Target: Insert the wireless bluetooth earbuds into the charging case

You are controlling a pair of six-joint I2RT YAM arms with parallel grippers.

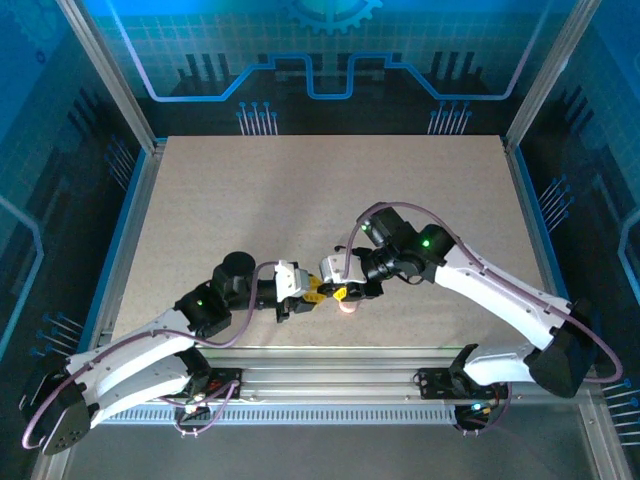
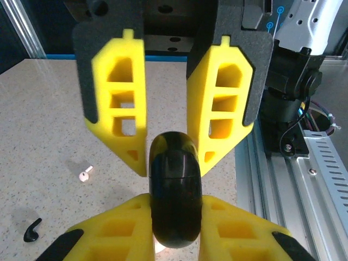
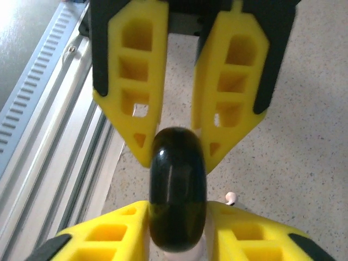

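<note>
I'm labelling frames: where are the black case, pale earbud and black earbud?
black case (image 2: 174,190): left wrist view, glossy front.
pale earbud (image 2: 85,173): left wrist view, its middle.
black earbud (image 2: 31,231): left wrist view, its stem.

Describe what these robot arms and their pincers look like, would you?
Both the left arm and right arm have white shells with black joints, a small green light and a looping mauve cable. The left gripper and right gripper each carry two bright yellow wedge-shaped fingers with cut-out windows, on black mounts.
</note>
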